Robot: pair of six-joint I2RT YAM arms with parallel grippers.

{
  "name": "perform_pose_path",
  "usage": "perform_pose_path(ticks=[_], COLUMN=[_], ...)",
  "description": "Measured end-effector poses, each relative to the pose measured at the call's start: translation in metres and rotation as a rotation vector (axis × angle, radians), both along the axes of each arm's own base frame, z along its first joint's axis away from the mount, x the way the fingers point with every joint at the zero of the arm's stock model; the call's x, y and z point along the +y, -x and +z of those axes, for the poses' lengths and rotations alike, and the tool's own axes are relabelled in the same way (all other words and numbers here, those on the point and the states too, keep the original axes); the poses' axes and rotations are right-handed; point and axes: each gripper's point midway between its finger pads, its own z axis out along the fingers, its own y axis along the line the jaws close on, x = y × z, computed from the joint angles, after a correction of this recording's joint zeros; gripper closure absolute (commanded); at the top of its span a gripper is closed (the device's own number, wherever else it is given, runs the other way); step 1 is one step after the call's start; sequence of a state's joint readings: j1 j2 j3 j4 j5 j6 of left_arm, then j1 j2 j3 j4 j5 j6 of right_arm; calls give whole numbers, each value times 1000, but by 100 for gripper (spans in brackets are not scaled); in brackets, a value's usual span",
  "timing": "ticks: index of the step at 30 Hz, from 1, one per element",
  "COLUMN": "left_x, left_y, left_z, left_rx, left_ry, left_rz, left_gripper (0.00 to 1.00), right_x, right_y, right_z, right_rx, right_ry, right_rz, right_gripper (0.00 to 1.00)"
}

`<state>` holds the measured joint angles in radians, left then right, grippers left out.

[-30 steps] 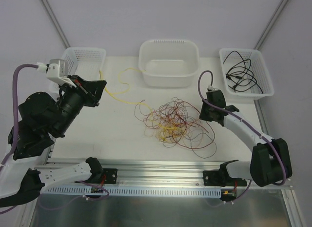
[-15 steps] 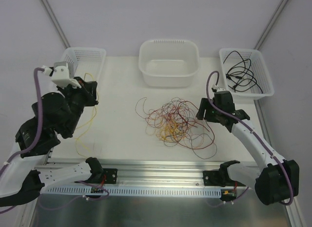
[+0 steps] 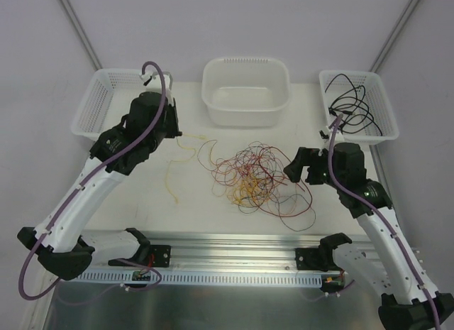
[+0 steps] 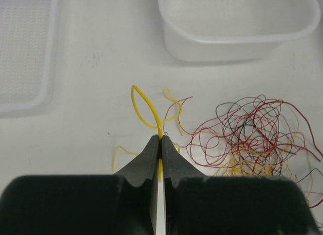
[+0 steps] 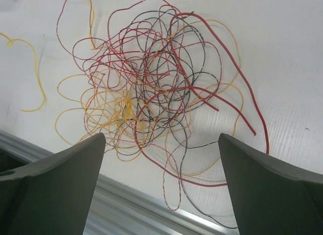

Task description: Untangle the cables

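The cables (image 3: 255, 177) lie in a loose tangle of red, yellow and black wires at the table's middle, also seen in the right wrist view (image 5: 151, 88) and the left wrist view (image 4: 247, 134). One yellow cable (image 3: 169, 177) trails left of the clump. My left gripper (image 3: 172, 131) is shut on it; in the left wrist view the cable (image 4: 159, 131) runs between the pinched fingertips of the gripper (image 4: 160, 140). My right gripper (image 3: 296, 167) hovers at the clump's right edge, open wide and empty (image 5: 161, 149).
A white lattice basket (image 3: 92, 106) stands at the back left, a deep white tub (image 3: 246, 110) at the back middle. A basket (image 3: 383, 135) holding black cables (image 3: 351, 106) is at the back right. An aluminium rail (image 3: 234, 248) borders the near edge.
My left arm swung from the far left toward the middle, dragging the yellow cable along. My right gripper opened wide and rose at the clump's right side.
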<state>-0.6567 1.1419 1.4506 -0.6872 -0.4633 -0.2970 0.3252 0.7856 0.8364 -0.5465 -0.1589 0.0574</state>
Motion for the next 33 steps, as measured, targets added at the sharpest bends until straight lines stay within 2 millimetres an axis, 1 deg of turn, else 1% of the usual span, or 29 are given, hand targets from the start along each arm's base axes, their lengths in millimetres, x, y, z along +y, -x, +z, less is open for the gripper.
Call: perform_pose_path(ticks=[1, 2, 6, 9, 11, 12, 13, 16, 20, 23, 26, 31, 33], left_x=[0, -1, 0, 13, 24, 30, 35, 57, 96, 124, 152, 207, 224], left_y=[-4, -8, -26, -41, -53, -60, -65, -91, -127, -144, -151, -148, -150], left_z=[7, 18, 82, 132, 158, 168, 175, 195, 210, 220, 235, 265, 264], left_rx=[-3, -16, -140, -253, -318, -343, -363, -418, -467, -506, -561, -689, -706], left_ry=[12, 27, 78, 95, 89, 74, 65, 19, -48, -83, -98, -124, -129], left_rz=[-2, -4, -5, 26, 58, 75, 90, 154, 260, 324, 390, 527, 564], left_gripper=[100, 100, 100, 100, 100, 100, 100, 100, 100, 100, 100, 100, 100], right_x=[0, 0, -1, -3, -4, -5, -6, -7, -7, -6, -4, 3, 4], right_y=[4, 8, 21, 28, 32, 35, 38, 47, 54, 58, 60, 57, 56], right_z=[4, 9, 25, 39, 43, 44, 43, 38, 33, 27, 21, 13, 9], right_rx=[-10, -20, -46, -70, -81, -82, -82, -60, -40, -27, -5, 46, 66], right_ry=[-8, -13, -20, -22, -17, -13, -8, 6, 12, 13, 11, 10, 14], right_rz=[8, 15, 40, 53, 65, 70, 75, 95, 120, 132, 146, 180, 190], right_gripper=[0, 0, 0, 1, 0, 0, 1, 0, 1, 0, 0, 0, 1])
